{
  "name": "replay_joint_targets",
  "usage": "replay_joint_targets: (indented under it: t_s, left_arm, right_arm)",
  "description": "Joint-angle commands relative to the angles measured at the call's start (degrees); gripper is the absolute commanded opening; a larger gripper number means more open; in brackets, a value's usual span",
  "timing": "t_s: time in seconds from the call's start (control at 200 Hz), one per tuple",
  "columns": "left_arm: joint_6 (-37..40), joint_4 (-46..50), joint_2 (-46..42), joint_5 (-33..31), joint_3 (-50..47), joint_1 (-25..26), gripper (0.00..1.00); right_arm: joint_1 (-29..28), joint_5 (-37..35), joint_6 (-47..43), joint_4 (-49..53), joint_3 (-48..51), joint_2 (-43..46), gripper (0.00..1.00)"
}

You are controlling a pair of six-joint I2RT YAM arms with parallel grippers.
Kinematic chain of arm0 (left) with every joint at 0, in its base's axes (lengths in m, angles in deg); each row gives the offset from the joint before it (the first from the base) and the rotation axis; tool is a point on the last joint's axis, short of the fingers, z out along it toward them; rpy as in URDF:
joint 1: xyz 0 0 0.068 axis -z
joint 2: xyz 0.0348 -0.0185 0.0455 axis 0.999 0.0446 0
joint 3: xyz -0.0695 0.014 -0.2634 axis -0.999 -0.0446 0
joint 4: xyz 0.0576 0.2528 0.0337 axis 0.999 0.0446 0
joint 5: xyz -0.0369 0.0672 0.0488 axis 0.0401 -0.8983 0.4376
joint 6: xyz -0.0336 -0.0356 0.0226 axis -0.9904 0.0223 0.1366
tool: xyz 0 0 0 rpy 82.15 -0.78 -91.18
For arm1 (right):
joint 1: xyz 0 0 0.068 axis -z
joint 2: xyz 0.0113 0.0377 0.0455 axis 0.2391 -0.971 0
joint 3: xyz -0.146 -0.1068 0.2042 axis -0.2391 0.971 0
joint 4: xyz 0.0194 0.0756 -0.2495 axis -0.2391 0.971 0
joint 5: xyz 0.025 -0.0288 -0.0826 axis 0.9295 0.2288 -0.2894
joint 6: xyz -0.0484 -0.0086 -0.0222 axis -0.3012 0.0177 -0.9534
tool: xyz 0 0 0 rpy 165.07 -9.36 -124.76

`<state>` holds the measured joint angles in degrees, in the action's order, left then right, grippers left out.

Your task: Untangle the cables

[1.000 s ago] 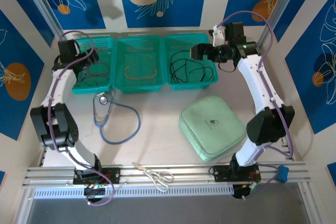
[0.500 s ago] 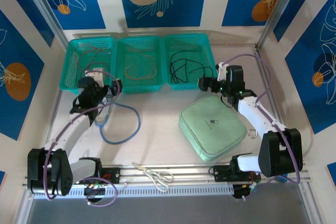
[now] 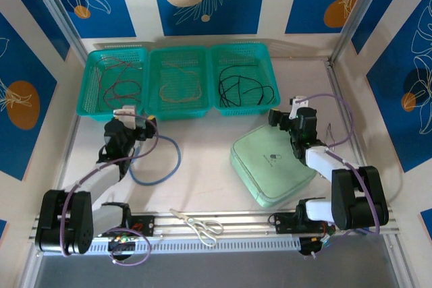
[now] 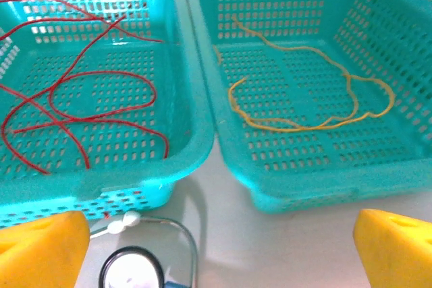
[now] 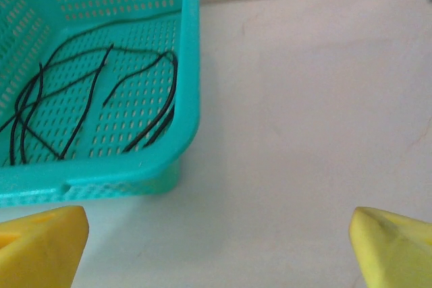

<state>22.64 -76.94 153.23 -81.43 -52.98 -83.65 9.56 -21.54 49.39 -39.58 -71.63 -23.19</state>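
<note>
Cables (image 3: 235,90): red, tan-yellow, black; seemingly untangled, one per basket (image 3: 177,113).

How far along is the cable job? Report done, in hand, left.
Done: the red cables lie in the left basket, the tan-yellow cable in the middle basket, the black cables in the right basket, sorted by colour. In hand: nothing; the left gripper and right gripper are open and empty. Left: probably nothing, though red and black strands cross loosely within their baskets.
</note>
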Motion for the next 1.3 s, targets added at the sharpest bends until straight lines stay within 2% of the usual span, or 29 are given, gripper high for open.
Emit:
replay_joint_targets:
  t_s: [0.0, 0.24, 0.395, 0.625, 0.72, 0.855, 0.96, 1.036, 1.111, 1.186, 1.296]
  left_arm:
    - [3.5, -12.3, 4.0, -3.3, -3.1, 0.3, 0.99]
    - [5.2, -32.0, 17.7, -3.4, -6.4, 0.2, 0.99]
    - [5.2, -46.3, 25.9, -3.5, -9.6, 0.3, 0.99]
    - [6.4, -43.6, 24.8, 0.6, -9.0, 0.3, 0.99]
    - [7.1, -44.8, 25.1, 2.8, -9.6, 0.2, 0.99]
    - [7.0, -44.6, 25.2, 2.0, -9.4, 0.3, 0.99]
    - [5.4, -40.0, 24.3, -3.5, -7.5, 0.3, 0.99]
    - [3.7, -30.1, 22.8, -7.9, -3.4, 0.3, 0.99]
    - [3.5, -20.6, 22.6, -8.9, 1.3, 0.3, 0.99]
    - [3.6, -21.9, 22.8, -9.0, 1.0, 0.3, 0.99]
    - [3.5, -23.4, 22.6, -9.0, 0.1, 0.3, 0.99]
  right_arm:
    - [1.1, -0.9, -3.0, -9.3, 0.4, -0.6, 0.99]
    - [1.2, 3.8, -6.0, -15.9, 3.3, -0.3, 0.99]
    - [-0.5, 1.3, -5.6, -13.7, 5.2, 2.1, 0.99]
    - [-0.8, 3.0, -6.0, -21.5, 10.7, 0.5, 0.99]
    - [-1.2, 5.0, -7.3, -26.1, 12.0, -2.8, 0.99]
    - [-1.4, 6.2, -8.2, -32.3, 12.8, -8.5, 0.99]
    - [-1.0, 7.2, -8.0, -30.7, 10.5, -11.0, 0.99]
    - [0.3, 8.9, -7.3, -28.9, 8.9, -12.8, 0.99]
    - [1.1, 9.9, -6.6, -24.2, 6.6, -12.6, 0.99]
    - [2.1, 9.7, -5.1, -21.4, 4.6, -13.3, 0.99]
    - [4.4, 13.3, -3.4, -18.0, 3.0, -13.2, 0.99]
